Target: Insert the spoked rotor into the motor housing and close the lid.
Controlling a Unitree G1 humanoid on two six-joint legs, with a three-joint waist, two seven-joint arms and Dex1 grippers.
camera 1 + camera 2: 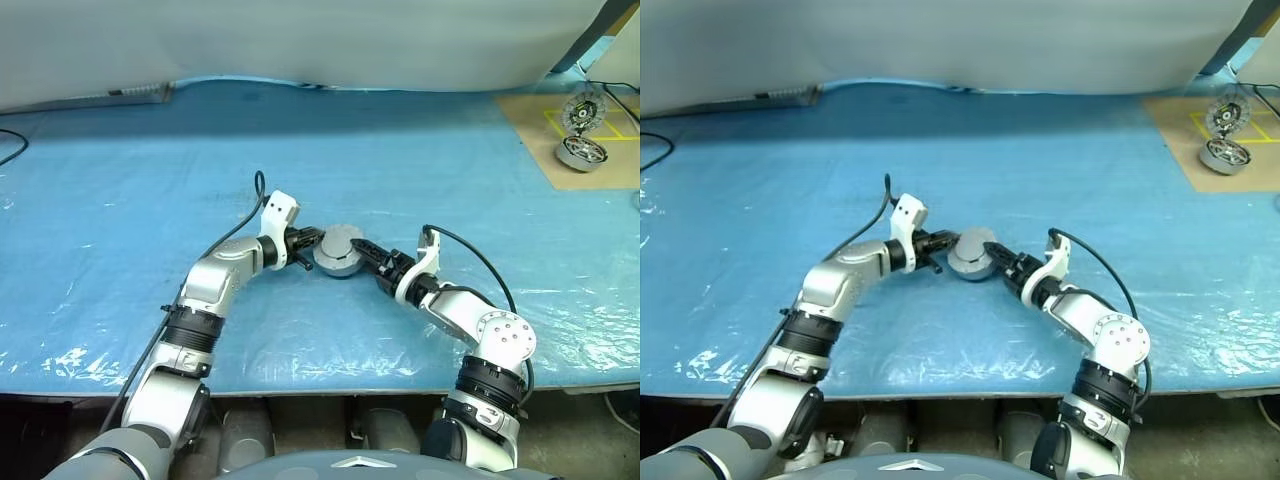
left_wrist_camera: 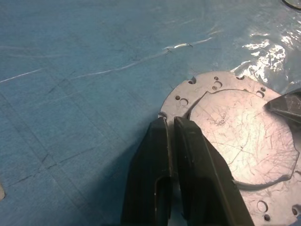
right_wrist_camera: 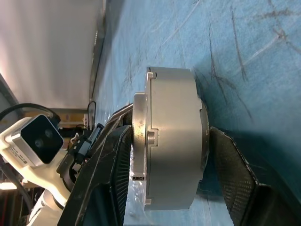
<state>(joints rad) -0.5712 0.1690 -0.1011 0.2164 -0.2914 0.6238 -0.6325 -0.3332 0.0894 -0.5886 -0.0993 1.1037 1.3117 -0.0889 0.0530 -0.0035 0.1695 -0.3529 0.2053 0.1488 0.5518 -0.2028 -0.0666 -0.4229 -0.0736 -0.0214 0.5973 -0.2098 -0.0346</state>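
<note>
Here, in the left eye view, the motor housing [image 1: 338, 250] sits on the blue surface [image 1: 120, 180] between both grippers, lid closed. In the left wrist view, the left gripper [image 2: 170, 129], clenched empty, touches the housing's flat top at its rim. In the right wrist view, the right gripper [image 3: 171, 155] straddles the housing top to bottom, one finger over the lid [image 3: 140, 141]; I cannot tell if it pinches.

The motor housing [image 3: 171, 141] is seen as dull grey metal, its flat lid [image 2: 244, 136] scratched and matt with small drilled holes. The table [image 1: 120, 200] is covered by a blue plastic sheet, glossy and creased. The fingers [image 2: 188, 179] are formed of matt black plastic. A brown cardboard-like mat [image 1: 540, 130] is laid under shiny metal units [image 1: 584, 152]
</note>
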